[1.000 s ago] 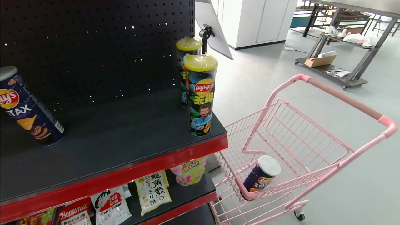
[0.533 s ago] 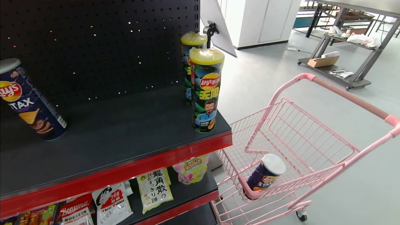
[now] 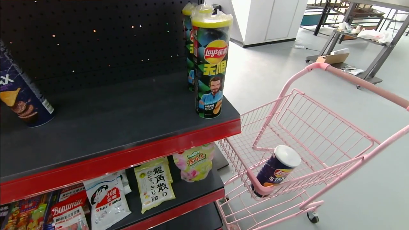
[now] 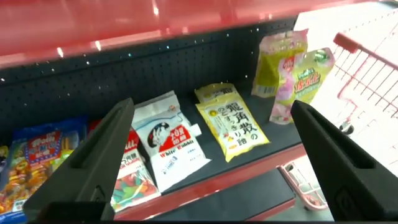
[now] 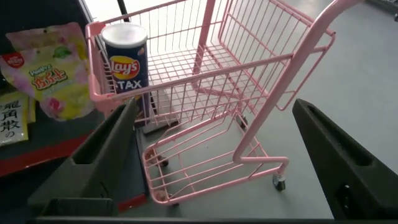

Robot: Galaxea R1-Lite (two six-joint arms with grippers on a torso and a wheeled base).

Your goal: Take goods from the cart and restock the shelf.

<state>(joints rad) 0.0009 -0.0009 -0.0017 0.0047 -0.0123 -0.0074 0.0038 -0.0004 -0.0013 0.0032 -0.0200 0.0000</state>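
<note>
A dark blue chip can (image 3: 276,171) with a white lid leans in the front corner of the pink cart (image 3: 322,127), right of the shelf. In the right wrist view the same can (image 5: 125,57) stands behind the cart's rim (image 5: 186,78), beyond my right gripper (image 5: 214,165), which is open and holds nothing. The upper shelf (image 3: 111,118) carries two green cans with yellow lids (image 3: 209,67) at its right end and a dark blue can (image 3: 19,92) at its left. My left gripper (image 4: 211,168) is open and holds nothing, facing the lower shelf (image 4: 249,186).
Snack bags lie on the lower shelf (image 3: 198,188): a white one (image 4: 168,146), a yellow one (image 4: 233,121) and a pink-green one (image 4: 298,84). A black pegboard (image 3: 96,38) backs the upper shelf. A metal rack (image 3: 358,48) stands far off on the grey floor.
The whole head picture has shifted, so the camera has moved: shelf cans now sit higher and the lower shelf shows more. The cans and the cart keep their places.
</note>
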